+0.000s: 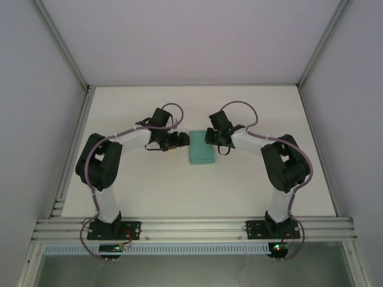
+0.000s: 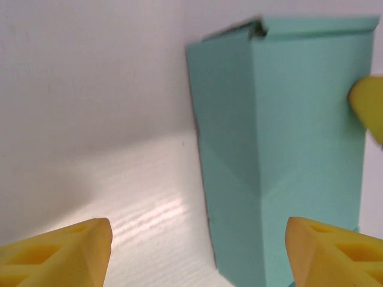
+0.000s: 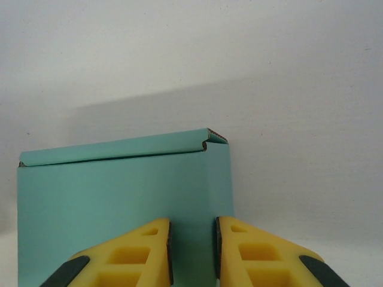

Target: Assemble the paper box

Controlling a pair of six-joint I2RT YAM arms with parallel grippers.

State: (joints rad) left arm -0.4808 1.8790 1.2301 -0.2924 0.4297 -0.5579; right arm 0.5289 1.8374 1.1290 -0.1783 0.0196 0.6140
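1. First, from above: the paper box (image 1: 200,154) sits folded up on the white table (image 1: 149,191), midway between the two arms. Its long axis runs away from the bases. The left gripper (image 1: 181,140) is just beside the box's far-left corner, so the box lies to its right. The right gripper (image 1: 210,136) is at the far-right corner and looks marginally nearer. Finger spacing is too small to read here.

2. Left wrist: the left gripper (image 2: 198,239) has its fingers spread wide with nothing held. The paper box (image 2: 281,149) stands ahead and right of centre, in line with the right-hand finger. A yellow fingertip (image 2: 371,104), probably the other arm's, touches the box's right face. The overhead camera does not resolve that contact.

3. Right wrist: the right gripper (image 3: 192,239) has its fingers nearly together, with a thin slit between them. I cannot tell whether they pinch card. The paper box (image 3: 119,197) fills the left and centre. Its top flap (image 3: 119,152) is down, with a slight gap at the right corner.
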